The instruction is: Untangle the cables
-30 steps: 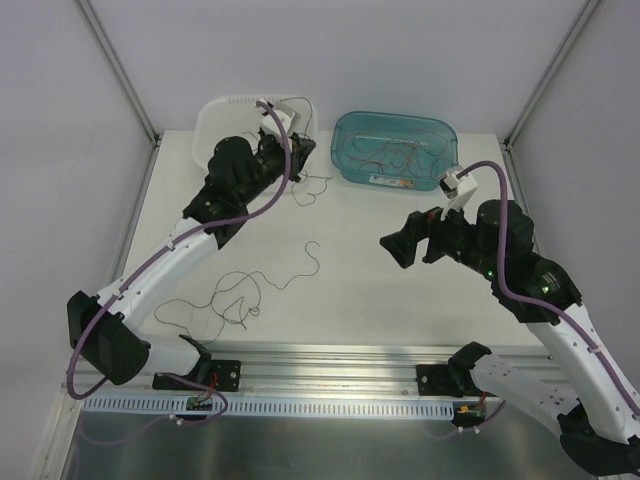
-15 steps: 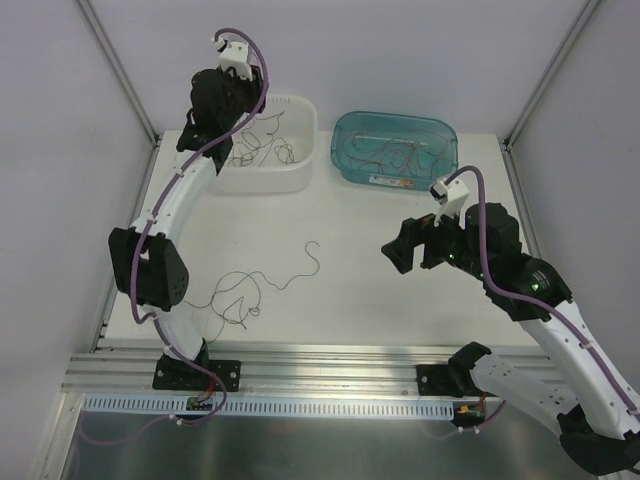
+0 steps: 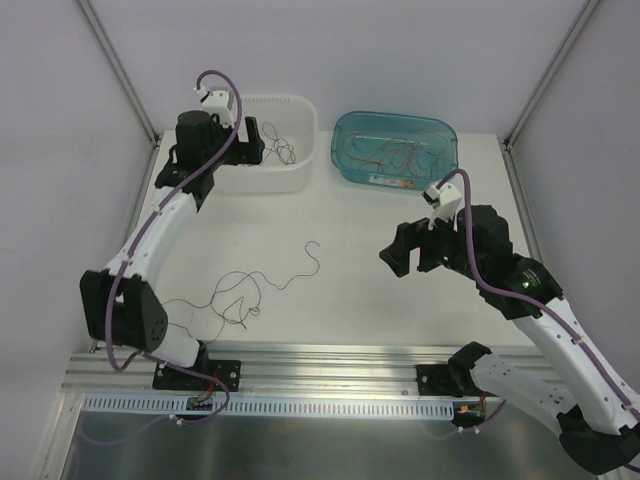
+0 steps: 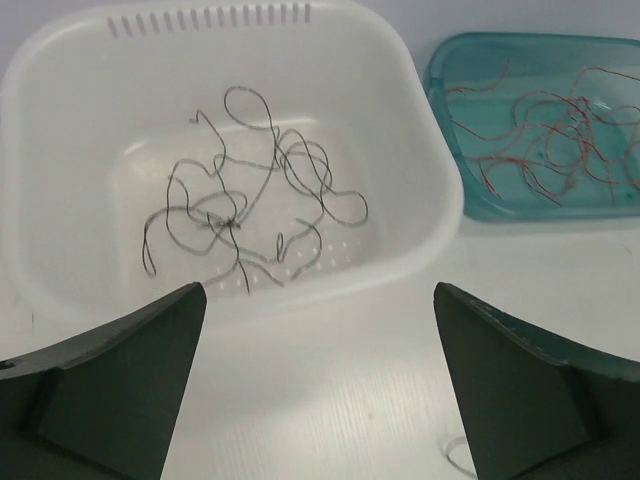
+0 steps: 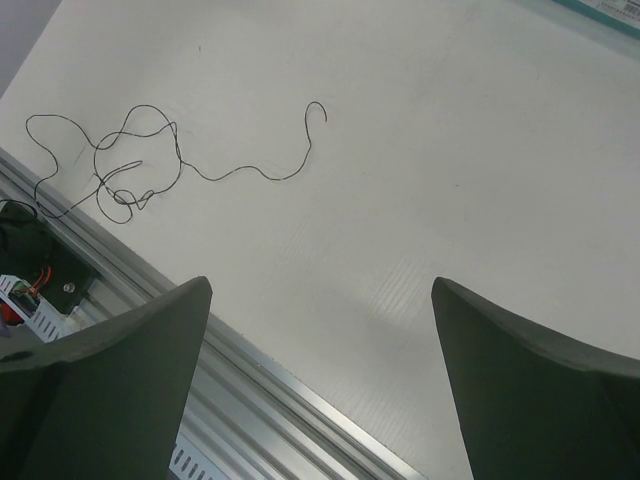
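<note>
On the white table [image 3: 380,310] you are partway: black cables [image 4: 240,200] in the white tub [image 3: 290,180] upper left, red-brown cables [image 3: 395,152] in the teal tub [image 3: 342,135], a black tangle [image 3: 235,295] loose lower left; left gripper [image 4: 318,300] and right gripper [image 5: 320,285] gape empty.

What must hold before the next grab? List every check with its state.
1. Left gripper open and empty: ok.
2. Right gripper open and empty: ok.
3. Black cables all inside white basket: not ok.
4. Red-brown cables inside teal bin: ok.
5. Loose cable on table free of loops: not ok, it crosses itself at one end.
6. Loose cable is a single strand: cannot tell.
</note>
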Robot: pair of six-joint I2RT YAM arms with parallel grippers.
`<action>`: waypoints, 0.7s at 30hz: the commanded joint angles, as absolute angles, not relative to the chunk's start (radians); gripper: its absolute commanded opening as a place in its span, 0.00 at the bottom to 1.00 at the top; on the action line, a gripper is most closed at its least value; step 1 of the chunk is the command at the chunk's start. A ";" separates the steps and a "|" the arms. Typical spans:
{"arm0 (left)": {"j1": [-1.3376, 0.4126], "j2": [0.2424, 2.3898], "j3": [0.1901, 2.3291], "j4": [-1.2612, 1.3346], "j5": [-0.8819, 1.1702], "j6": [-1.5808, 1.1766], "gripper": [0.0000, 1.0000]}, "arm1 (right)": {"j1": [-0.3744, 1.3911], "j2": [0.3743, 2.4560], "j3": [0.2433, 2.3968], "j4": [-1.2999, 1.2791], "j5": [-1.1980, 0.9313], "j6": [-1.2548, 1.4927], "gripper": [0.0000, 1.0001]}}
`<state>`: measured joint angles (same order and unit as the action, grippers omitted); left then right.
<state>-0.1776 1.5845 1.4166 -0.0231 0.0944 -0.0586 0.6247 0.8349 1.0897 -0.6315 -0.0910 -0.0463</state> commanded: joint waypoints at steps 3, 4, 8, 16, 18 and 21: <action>-0.198 1.266 1.168 -0.244 0.051 -0.274 0.99 | 0.630 0.798 1.055 -0.584 -0.118 -0.032 0.97; -0.207 1.193 1.129 -0.274 0.043 -0.299 0.99 | 0.630 0.798 1.049 -0.583 -0.121 -0.031 0.97; -0.306 1.046 0.970 -0.429 0.012 -0.424 0.99 | 0.630 0.799 1.028 -0.589 -0.147 -0.021 0.97; -0.468 0.913 0.680 -0.564 -0.028 -0.653 0.99 | 0.630 0.795 0.982 -0.587 -0.195 -0.011 0.97; -0.498 0.917 0.641 -0.563 -0.044 -0.699 0.99 | 0.630 0.795 0.973 -0.587 -0.206 -0.008 0.97; -0.515 0.959 0.637 -0.563 -0.063 -0.712 0.95 | 0.630 0.796 0.960 -0.583 -0.216 -0.005 0.97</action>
<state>-0.4992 0.9463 0.6312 -0.5552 -0.0193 -0.6289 0.6254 0.8104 0.9649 -0.6178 -0.1822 -0.0177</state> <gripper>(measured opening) 0.961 0.971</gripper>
